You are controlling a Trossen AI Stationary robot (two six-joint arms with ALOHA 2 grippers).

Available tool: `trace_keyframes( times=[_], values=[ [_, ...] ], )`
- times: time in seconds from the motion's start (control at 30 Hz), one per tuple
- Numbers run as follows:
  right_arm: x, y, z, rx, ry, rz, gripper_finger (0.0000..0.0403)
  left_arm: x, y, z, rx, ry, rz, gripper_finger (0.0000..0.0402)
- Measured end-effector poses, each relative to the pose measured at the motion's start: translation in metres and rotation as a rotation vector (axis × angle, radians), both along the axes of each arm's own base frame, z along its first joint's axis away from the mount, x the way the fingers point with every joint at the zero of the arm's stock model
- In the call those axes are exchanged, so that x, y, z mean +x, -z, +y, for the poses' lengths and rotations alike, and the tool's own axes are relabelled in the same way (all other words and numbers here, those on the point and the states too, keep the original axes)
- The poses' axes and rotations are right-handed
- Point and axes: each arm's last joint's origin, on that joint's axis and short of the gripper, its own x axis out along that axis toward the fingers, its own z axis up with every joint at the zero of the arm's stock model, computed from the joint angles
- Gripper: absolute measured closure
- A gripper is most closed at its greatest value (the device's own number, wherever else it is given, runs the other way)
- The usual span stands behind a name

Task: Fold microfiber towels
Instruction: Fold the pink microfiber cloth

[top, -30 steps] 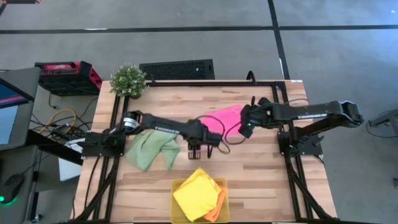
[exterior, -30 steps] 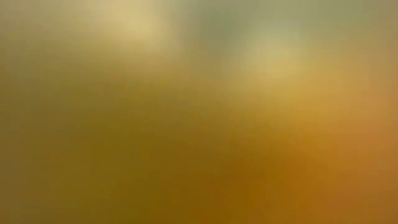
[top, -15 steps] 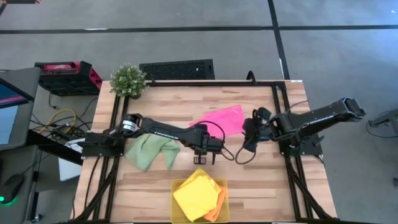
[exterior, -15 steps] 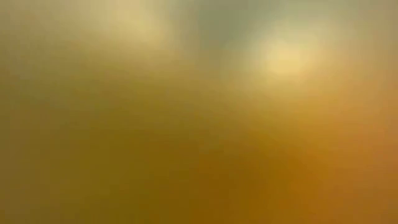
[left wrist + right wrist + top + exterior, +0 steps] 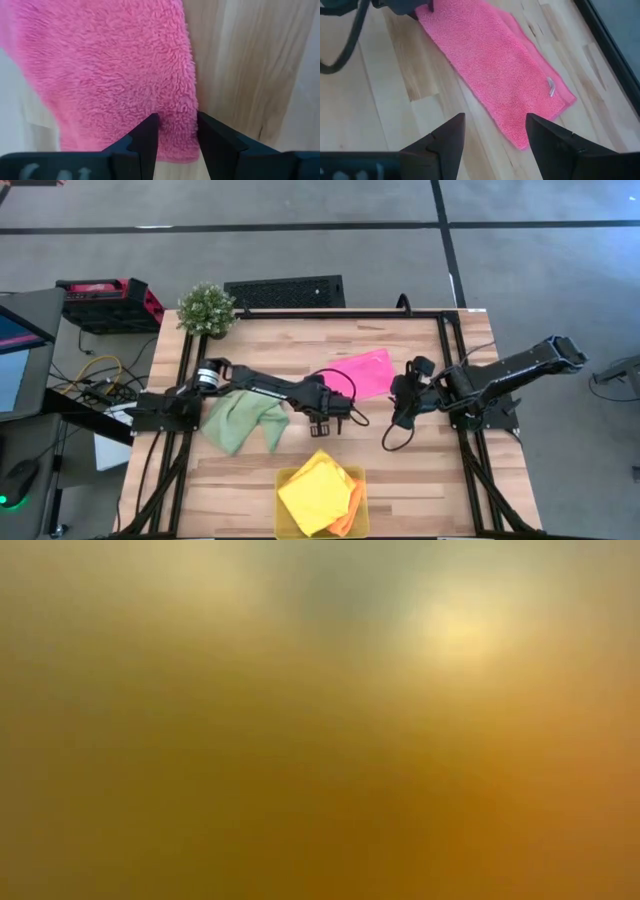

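The pink towel point(image 5: 360, 372) lies folded and flat on the wooden table, far of centre. My left gripper point(image 5: 328, 418) points steeply down at its near left corner point(image 5: 187, 150), open. One fingertip point(image 5: 152, 122) stands over the pile, the other point(image 5: 202, 120) at the towel's side edge. My right gripper point(image 5: 398, 412) hangs open above bare wood, off the towel's right end point(image 5: 555, 100). A green towel point(image 5: 243, 420) lies crumpled at the left. A yellow towel point(image 5: 315, 492) rests on an orange one point(image 5: 352, 505) in the tray. My left gripper comes at the pink towel's corner point(image 5: 180, 145) from above, with a strip of the towel's edge between its open fingers. Whether the fingertips touch the cloth I cannot tell.
The translucent yellow tray point(image 5: 282, 480) stands at the near edge, centre. A potted plant point(image 5: 207, 308) sits at the far left corner. Black frame rails point(image 5: 452, 370) run along both sides of the table. Bare wood lies between the pink towel and the tray.
My right gripper has swung off the pink towel's right end toward the table's near edge, with its arm drawn back to the right. My left gripper has sunk toward the towel's near left corner. The pink towel lies where it was.
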Motion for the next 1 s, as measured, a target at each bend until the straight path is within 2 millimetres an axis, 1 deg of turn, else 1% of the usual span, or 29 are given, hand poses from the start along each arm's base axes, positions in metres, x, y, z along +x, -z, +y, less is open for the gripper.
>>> trace_keyframes(
  times=[0.17, 0.23, 0.3, 0.4, 0.5, 0.53, 0.6, 0.67, 0.8, 1.0],
  values=[
    [0.000, 0.000, 0.000, 0.000, 0.000, 0.000, 0.0170, -0.006, 0.005, 0.000, 0.027, -0.042, 0.007, 0.0274],
    [0.000, 0.000, 0.000, -0.001, 0.000, 0.001, 0.0170, -0.006, 0.006, 0.000, 0.030, -0.030, 0.010, 0.0276],
    [0.000, 0.000, 0.000, -0.001, 0.000, 0.001, 0.0170, -0.005, 0.006, 0.000, 0.035, -0.011, 0.010, 0.0285],
    [0.000, 0.000, 0.000, -0.001, 0.000, 0.001, 0.0170, -0.005, 0.007, 0.000, 0.045, 0.025, 0.018, 0.0322],
    [0.000, 0.000, 0.000, -0.002, 0.000, 0.006, 0.0170, -0.004, 0.007, 0.000, 0.049, 0.050, 0.022, 0.0379],
    [-0.001, 0.000, 0.000, -0.003, 0.000, 0.009, 0.0170, -0.003, 0.006, 0.000, 0.054, 0.060, 0.025, 0.0389],
    [-0.001, 0.001, 0.000, -0.004, 0.000, 0.012, 0.0170, 0.000, 0.003, 0.001, 0.078, 0.084, 0.033, 0.0393],
    [-0.002, 0.000, 0.000, -0.005, 0.000, 0.014, 0.0170, 0.006, -0.004, 0.004, 0.108, 0.112, 0.018, 0.0394],
    [-0.006, -0.003, -0.002, -0.007, -0.006, 0.014, 0.0170, 0.016, -0.025, 0.012, 0.173, 0.164, -0.026, 0.0399],
    [-0.019, -0.014, -0.006, 0.009, -0.003, -0.041, 0.0170, 0.033, -0.053, 0.033, 0.207, 0.260, -0.097, 0.0401]
  ],
)
